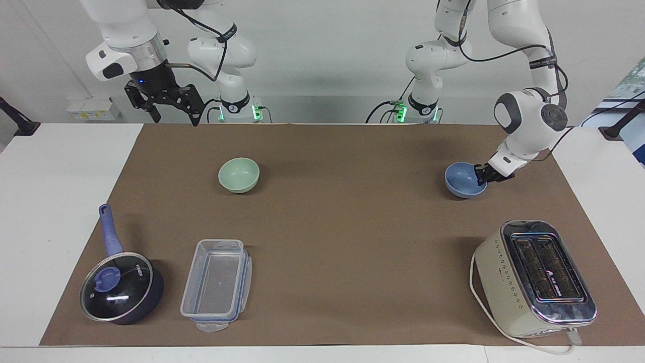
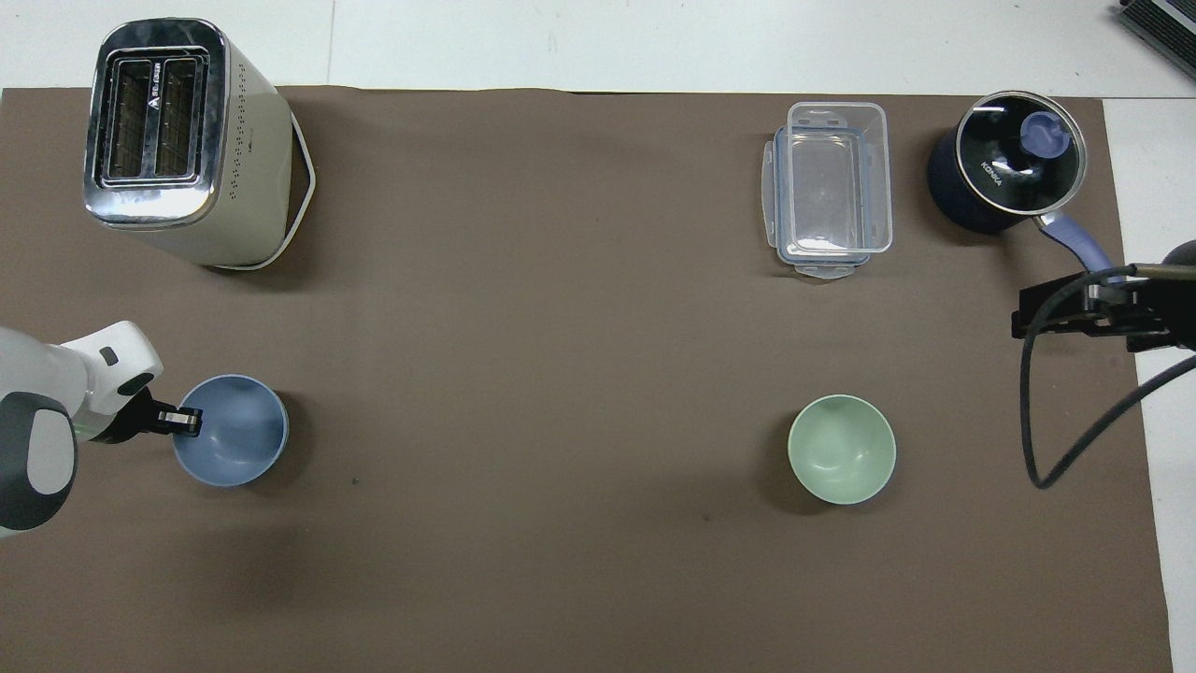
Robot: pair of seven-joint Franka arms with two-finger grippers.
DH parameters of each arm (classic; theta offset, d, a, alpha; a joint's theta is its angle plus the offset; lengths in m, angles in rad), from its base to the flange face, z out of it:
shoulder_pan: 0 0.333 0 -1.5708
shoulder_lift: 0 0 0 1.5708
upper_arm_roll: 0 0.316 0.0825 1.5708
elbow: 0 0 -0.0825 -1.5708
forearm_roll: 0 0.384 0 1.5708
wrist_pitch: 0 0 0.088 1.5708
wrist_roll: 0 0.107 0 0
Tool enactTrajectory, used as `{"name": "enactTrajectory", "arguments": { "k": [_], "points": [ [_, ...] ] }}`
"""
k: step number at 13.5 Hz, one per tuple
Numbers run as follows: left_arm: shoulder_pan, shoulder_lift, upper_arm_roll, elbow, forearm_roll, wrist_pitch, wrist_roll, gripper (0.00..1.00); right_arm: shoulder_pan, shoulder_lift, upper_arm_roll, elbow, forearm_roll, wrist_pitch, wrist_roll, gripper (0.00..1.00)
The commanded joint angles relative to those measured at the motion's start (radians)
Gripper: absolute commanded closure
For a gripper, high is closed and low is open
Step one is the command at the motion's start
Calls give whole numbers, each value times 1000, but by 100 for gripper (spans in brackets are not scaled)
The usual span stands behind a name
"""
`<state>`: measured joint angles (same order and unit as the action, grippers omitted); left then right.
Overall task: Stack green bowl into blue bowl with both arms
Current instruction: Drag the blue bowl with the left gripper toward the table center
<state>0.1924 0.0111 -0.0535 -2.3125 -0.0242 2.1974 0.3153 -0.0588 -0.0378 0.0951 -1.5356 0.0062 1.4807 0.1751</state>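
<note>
L arm: comes in from its own end of the tabletop (image 1: 60, 212), forearm slanted steeply down, wrist bent so the left pincer (image 1: 481, 174) points almost straight down at the blue bowl (image 1: 463, 182). Pincer is at the bowl's rim on the side toward the L arm's end; in the overhead view 1 finger (image 2: 179, 422) lies across the rim edge. Fingers look clamped together on the rim wall. Bowl looks slightly tipped in the facing view; can't tell if its base is off the mat.

R arm: waits, held high near its base, wrist pointing down. Right pincer (image 1: 171, 106) hangs in the air above the mat's edge at the R arm's end, fingers spread apart, nothing between them. Black cable loops off the wrist.

Green bowl (image 1: 239, 174): upright on the brown mat (image 1: 342, 227), toward the R arm's end, untouched, well apart from both pincers and well apart from the blue bowl. The 2 bowls sit about equally near the robots.

Other items, all farther from the robots than the bowls: toaster (image 1: 535, 278) at the L arm's end, cord curled round it; clear plastic container (image 1: 216, 285) and dark lidded saucepan (image 1: 121, 287) at the R arm's end, side by side, saucepan handle pointing toward the robots.
</note>
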Motion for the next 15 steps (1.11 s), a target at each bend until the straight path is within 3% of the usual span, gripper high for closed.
{"name": "enactTrajectory", "arguments": {
  "k": [1,5,9,15],
  "points": [
    [9,7,3,-8,13,13,10,100,-9,-25,2,-32,0,18,-11,0],
    [13,20,3,48,-17,-50,13,100,-10,-25,2,-32,0,19,-11,0],
    [30,81,3,206,-69,-221,19,100,-12,-25,2,-32,0,20,-11,0],
    [15,79,-8,416,-85,-456,7,100,-12,-25,0,-32,0,20,-11,0]
  ]
}}
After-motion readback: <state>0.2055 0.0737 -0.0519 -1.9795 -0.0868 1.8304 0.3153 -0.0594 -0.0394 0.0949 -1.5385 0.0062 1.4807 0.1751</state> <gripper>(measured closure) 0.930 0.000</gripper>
